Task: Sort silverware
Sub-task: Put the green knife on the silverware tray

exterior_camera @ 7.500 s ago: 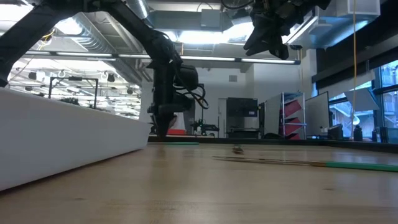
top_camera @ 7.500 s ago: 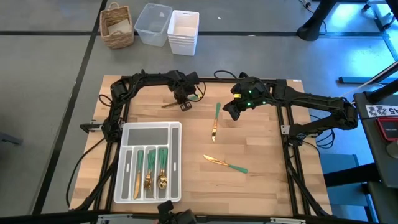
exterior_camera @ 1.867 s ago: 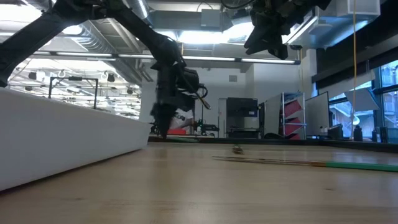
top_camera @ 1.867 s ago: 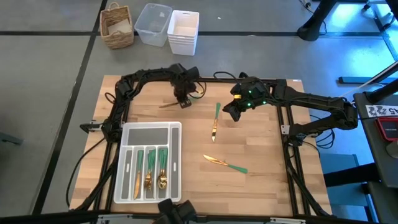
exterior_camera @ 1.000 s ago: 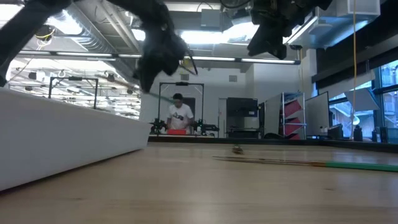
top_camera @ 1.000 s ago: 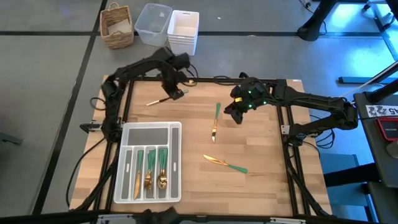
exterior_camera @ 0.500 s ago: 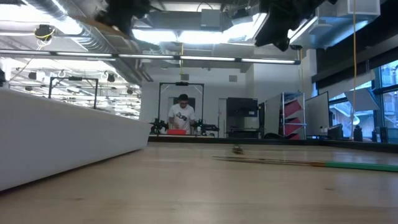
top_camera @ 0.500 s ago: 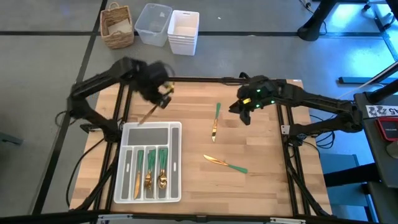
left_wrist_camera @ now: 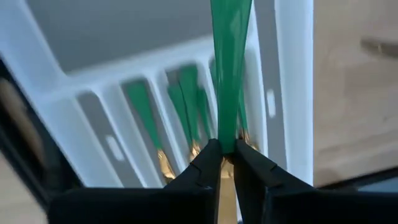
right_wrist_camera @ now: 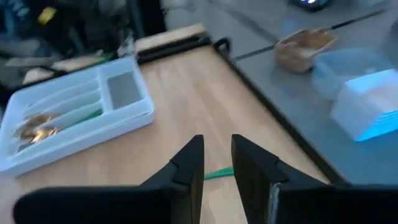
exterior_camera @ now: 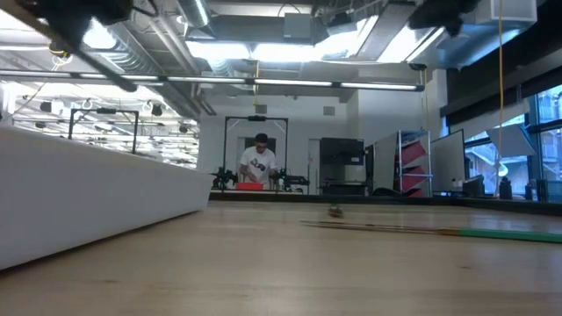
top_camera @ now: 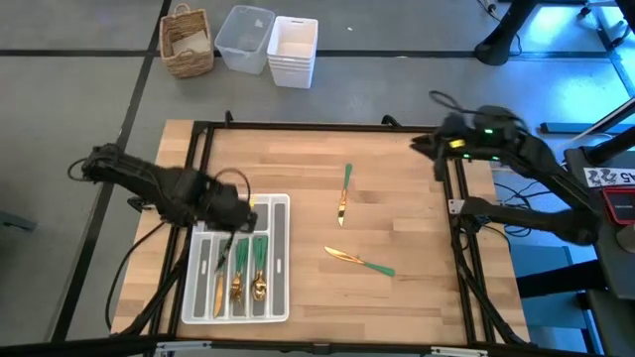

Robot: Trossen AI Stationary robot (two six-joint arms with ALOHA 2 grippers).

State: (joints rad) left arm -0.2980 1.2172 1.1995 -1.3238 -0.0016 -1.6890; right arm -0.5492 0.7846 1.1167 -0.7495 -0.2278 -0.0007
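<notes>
My left gripper [top_camera: 230, 230] hangs over the white compartmented tray [top_camera: 283, 260] at the table's near left, shut on one green-handled piece of silverware [left_wrist_camera: 230, 68]. Several pieces [top_camera: 248, 276] lie in the tray's long compartments, gold heads toward the near edge. Two more lie flat on the wood: one [top_camera: 343, 192] mid-table and one [top_camera: 359, 262] nearer the front, also seen in the low view [exterior_camera: 421, 230]. My right gripper [top_camera: 437, 159] is open by the table's far right corner, with nothing between its fingers [right_wrist_camera: 186, 165]. My left gripper pinches the piece between its two fingers at the spot where the green handle meets the gold head [left_wrist_camera: 225, 142]. The fingers come from above, pointing down, and lie across the piece. It is lifted clear above the tray's compartments, and its handle sticks out past the fingertips.
A wicker basket [top_camera: 187, 40], a clear bin [top_camera: 245, 38] and stacked white bins [top_camera: 292, 50] stand on the floor beyond the far edge. A black frame [top_camera: 298, 126] rims the table. A person [exterior_camera: 257, 162] stands far off in the room behind.
My left gripper has swung from the table's far edge toward the near left and now hangs over the tray. It rolled its wrist as it went and carried the piece clear of the wood. My right gripper has drawn back up toward the far right corner.
</notes>
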